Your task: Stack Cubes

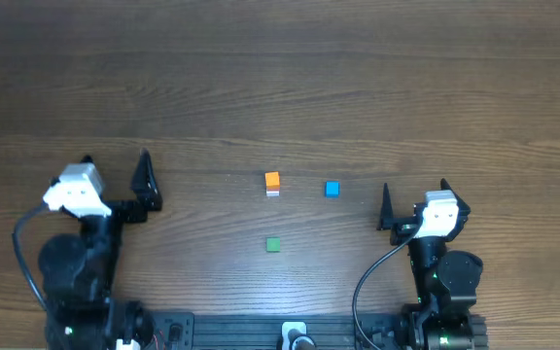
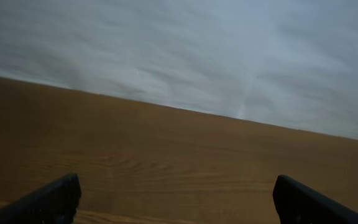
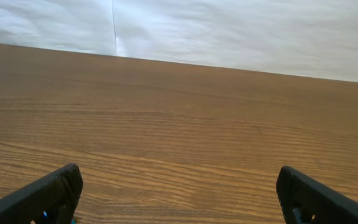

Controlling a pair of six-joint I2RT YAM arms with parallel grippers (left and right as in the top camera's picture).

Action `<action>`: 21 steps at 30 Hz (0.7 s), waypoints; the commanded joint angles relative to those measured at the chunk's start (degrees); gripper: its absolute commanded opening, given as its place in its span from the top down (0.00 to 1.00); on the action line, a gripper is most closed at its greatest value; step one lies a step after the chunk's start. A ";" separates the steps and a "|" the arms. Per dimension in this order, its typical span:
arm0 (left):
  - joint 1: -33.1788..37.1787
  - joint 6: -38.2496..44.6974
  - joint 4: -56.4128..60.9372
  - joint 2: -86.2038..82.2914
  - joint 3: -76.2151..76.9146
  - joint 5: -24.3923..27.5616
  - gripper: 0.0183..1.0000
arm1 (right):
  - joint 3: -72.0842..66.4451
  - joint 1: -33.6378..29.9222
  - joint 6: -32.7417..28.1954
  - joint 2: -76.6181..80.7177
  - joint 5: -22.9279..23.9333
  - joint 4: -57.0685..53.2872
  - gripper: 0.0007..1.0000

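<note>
The orange cube is already stacked on a white one. That stack and two single cubes sit apart on the counter (image 1: 358,78), all mid-frame in the top view.

- orange cube (image 1: 272,179): centre of frame, with the white cube under it showing at its lower edge.
- blue cube (image 1: 332,189): right of the orange cube, near it but not touching.
- green cube (image 1: 273,245): straight below the orange cube, well apart.

left gripper (image 1: 115,160): at frame left, fingers spread wide, holding nothing. The left wrist view shows the same spread (image 2: 179,205) over bare wood.

right gripper (image 1: 414,190): at frame right, fingers spread wide, holding nothing. The right wrist view agrees (image 3: 179,199).

Key relation: the cubes lie between the two grippers. The blue cube is just left of the right gripper in the frame and at about the same height, so the right arm is clearly nearer to it. The orange and green cubes are roughly midway between the arms, so either could take them.

The cubes have no long axis and their faces sit roughly square to the frame edges. Likely next step is a sideways reach for a pick.
</note>
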 commanded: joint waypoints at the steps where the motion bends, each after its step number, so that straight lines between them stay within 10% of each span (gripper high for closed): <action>1: 0.52 2.45 1.53 -7.13 -5.84 4.70 0.00 | -0.52 0.17 -0.26 -0.42 0.39 0.22 0.01; 21: 0.52 2.36 2.67 -15.93 -17.16 6.56 0.00 | -0.52 0.17 -0.26 -0.42 0.39 0.22 0.01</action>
